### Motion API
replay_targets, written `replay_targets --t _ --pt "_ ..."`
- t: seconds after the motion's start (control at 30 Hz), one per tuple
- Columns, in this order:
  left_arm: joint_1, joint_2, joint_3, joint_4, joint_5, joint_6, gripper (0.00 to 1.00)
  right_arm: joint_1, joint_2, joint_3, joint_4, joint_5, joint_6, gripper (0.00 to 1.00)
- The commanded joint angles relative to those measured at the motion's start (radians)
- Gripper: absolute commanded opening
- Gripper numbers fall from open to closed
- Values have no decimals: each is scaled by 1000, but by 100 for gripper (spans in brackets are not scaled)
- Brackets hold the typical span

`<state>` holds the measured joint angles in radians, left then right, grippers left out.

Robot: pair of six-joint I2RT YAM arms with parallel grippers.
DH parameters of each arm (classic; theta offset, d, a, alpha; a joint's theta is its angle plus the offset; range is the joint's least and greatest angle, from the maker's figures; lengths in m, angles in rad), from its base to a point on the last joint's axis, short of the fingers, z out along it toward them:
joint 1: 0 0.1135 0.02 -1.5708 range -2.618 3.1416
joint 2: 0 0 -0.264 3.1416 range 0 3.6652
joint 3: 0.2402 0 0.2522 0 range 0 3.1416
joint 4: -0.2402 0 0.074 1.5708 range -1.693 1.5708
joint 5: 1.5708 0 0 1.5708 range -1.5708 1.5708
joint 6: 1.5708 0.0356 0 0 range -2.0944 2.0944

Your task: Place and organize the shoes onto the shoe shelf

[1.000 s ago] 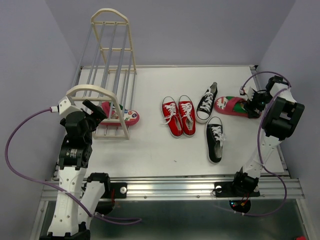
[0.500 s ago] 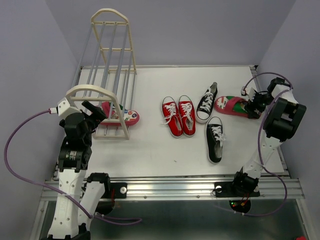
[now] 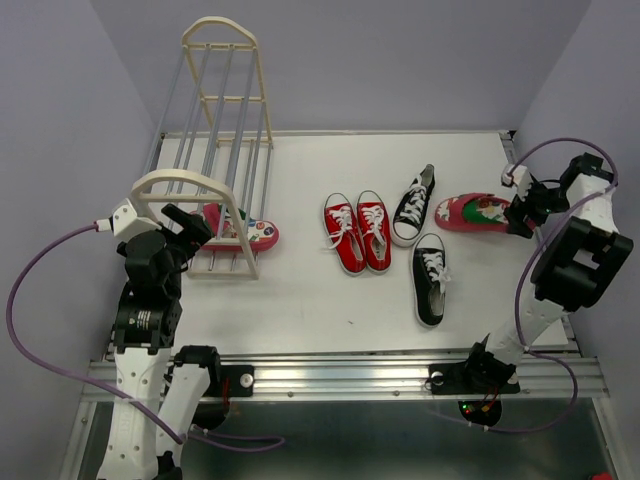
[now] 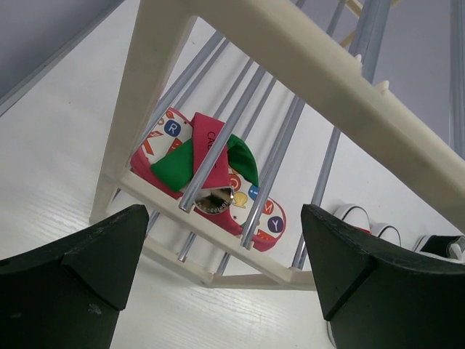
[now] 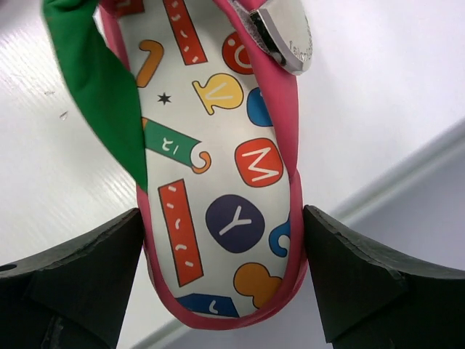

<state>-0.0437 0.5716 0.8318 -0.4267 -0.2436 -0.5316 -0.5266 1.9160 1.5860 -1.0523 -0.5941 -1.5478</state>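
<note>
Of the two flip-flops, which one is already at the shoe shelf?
The left flip-flop, lying among the low rails of the shoe shelf by the left gripper. The other flip-flop is held above the open table, between the right gripper's fingers.

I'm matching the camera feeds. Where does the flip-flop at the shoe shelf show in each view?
Top external: the flip-flop lies left of centre, at the shelf's near end frame.
Left wrist: at picture centre, behind the grey rails.
Right wrist: not in it; that one is the other flip-flop.
Shared landmark: that end frame, also crossing the left wrist view.
</note>
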Motion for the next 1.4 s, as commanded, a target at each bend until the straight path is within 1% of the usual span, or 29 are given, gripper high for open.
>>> replay_targets --t 0.0,0.1,0.17,0.23,0.37,0.43,0.5,0.53,0.57,0.67,0.77,0.9,0.97,1.0,1.03,1.07,1.1,1.13,1.17,1.2,1.23,1.27,1.3,1.33,1.37 --pt "2 -21 27 34 6 22 99 -65 -136 -18 -5 -87 -44 1" --pt "2 -38 15 43 18 21 99 -101 -195 -35 0 -136 -52 1" --pt "2 -44 12 45 17 15 99 -130 -219 -29 32 -185 -17 1" --pt "2 -45 9 48 18 13 99 -139 -250 -14 38 -220 12 1" --pt "4 -41 9 49 20 12 99 -139 -299 41 52 -351 61 1" --pt "2 -41 9 52 21 9 99 -139 -324 75 66 -397 115 1" --pt "2 -47 1 55 29 5 99 -139 -374 78 156 -452 184 1" --pt "2 -49 0 60 30 4 99 -139 -393 69 199 -470 268 1" --pt "2 -50 0 63 33 4 99 -139 -426 62 269 -504 296 1" --pt "2 -56 0 65 41 7 99 -139 -463 46 381 -558 405 1" --pt "4 -62 3 62 41 12 99 -139 -500 35 452 -627 488 1" --pt "2 -65 0 71 73 15 99 -139 -535 5 540 -654 603 1" --pt "2 -62 -10 83 90 15 99 -139 -566 -26 573 -655 649 1" --pt "2 -59 -11 86 111 15 99 -130 -577 -75 603 -647 676 1" --pt "2 -55 -11 88 116 16 99 -130 -604 -104 651 -635 774 1" --pt "4 -50 -10 88 118 16 99 -130 -620 -139 696 -618 825 1" --pt "2 -46 -5 88 118 15 99 -130 -635 -232 844 -586 901 1" --pt "4 -42 -5 91 121 12 99 -130 -652 -279 938 -572 1058 1" --pt "2 -39 -5 100 136 12 99 -121 -676 -323 1094 -528 1122 1" --pt "2 -38 -3 106 142 13 99 -112 -683 -389 1150 -500 1232 1" --pt "4 -35 -2 106 144 13 99 -95 -686 -389 1196 -468 1276 1" --pt "2 -32 3 109 145 10 99 -66 -664 -389 1222 -340 1302 1" --pt "2 -26 4 109 151 10 99 -18 -640 -356 1203 -270 1374 1" --pt "4 -24 3 114 158 5 99 -18 -606 -303 1163 -228 1419 1" --pt "2 -22 -6 120 161 1 99 -7 -532 -179 1059 -179 1469 1"
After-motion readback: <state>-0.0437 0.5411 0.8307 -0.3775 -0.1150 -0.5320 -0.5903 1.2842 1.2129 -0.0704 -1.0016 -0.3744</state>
